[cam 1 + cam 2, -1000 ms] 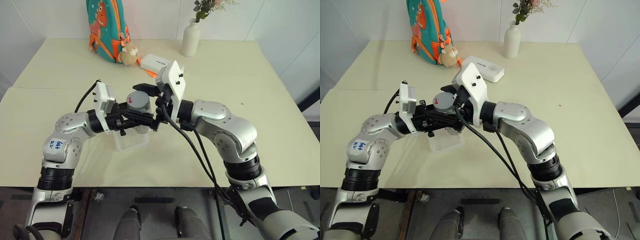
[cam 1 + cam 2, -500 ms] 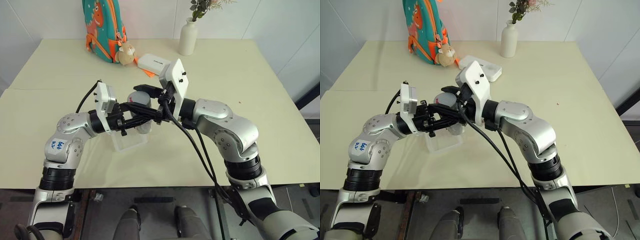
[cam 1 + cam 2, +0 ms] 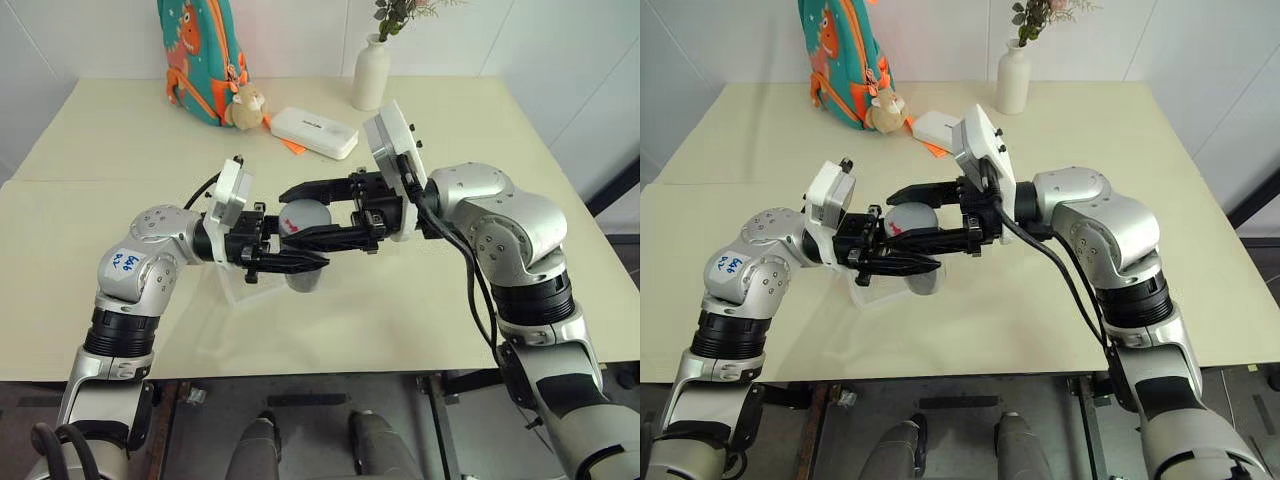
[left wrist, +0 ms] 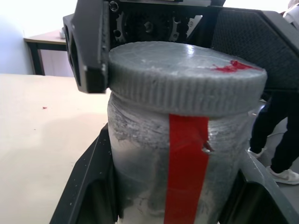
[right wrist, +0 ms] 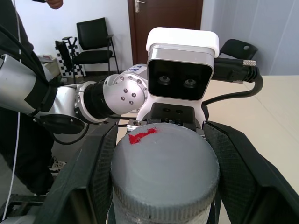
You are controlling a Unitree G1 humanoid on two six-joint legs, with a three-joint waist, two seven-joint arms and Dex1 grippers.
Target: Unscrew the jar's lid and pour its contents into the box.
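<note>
A: Where's the jar (image 3: pixel 305 268) on my screen?

B: I see it held up above the table (image 3: pixel 480 130), between the two arms, upright, its red strip facing the left wrist camera. The left gripper (image 3: pixel 300 262) comes in from the left and is clamped on the jar's body, one finger on either side.

A: And the lid (image 3: pixel 306 216)?

B: It sits on top of the jar, red mark up. My right gripper (image 3: pixel 300 215) reaches in from the right, level, with its fingers (image 5: pixel 100 172) pressed against opposite sides of the lid's ribbed edge. So those jaws are closed on the lid.

A: Can I tell whether it has loosened?

B: No. In the left wrist view the lid sits flat over the jar's neck; I can't judge the thread.

A: The box (image 3: pixel 235 290)?

B: Clear tray on the table, just under and a little left of the jar, partly behind the left gripper. I can't see the contents.

A: Anything else on the table?

B: At the far edge, a backpack (image 3: pixel 195 55) with a small plush toy (image 3: pixel 243 107), a white case (image 3: pixel 315 132) and a white vase (image 3: pixel 370 75), all well apart from the jar.
</note>
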